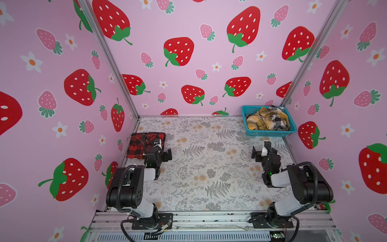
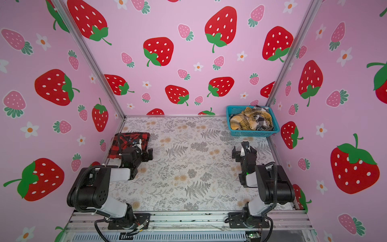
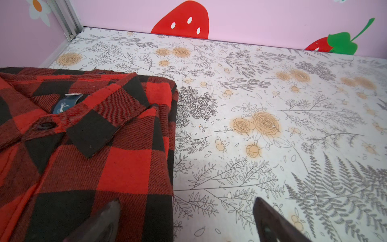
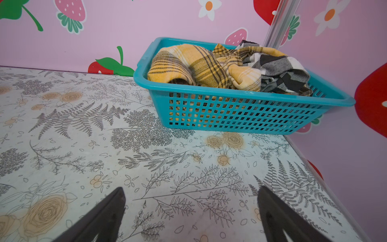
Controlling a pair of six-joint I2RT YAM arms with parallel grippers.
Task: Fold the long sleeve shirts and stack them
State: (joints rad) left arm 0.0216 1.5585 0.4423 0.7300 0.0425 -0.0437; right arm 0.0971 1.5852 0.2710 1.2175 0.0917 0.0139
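Observation:
A folded red-and-black check long sleeve shirt (image 1: 136,144) (image 2: 117,146) lies at the table's back left, collar and blue neck label showing (image 3: 83,146). My left gripper (image 1: 166,155) (image 2: 149,154) (image 3: 187,201) hovers open at the shirt's right edge, one fingertip (image 3: 114,206) over the cloth and its partner over bare table, holding nothing. A yellow plaid shirt (image 1: 261,121) (image 4: 199,67) and a black-and-white check shirt (image 1: 280,120) (image 4: 278,71) lie crumpled in the basket. My right gripper (image 1: 259,149) (image 2: 239,149) (image 4: 191,188) stands open and empty above the table, short of the basket.
The teal slotted basket (image 1: 270,133) (image 2: 251,133) (image 4: 230,113) sits in the back right corner against the pink strawberry walls. The floral table (image 1: 209,167) is walled on three sides, with an aluminium rail along its front edge.

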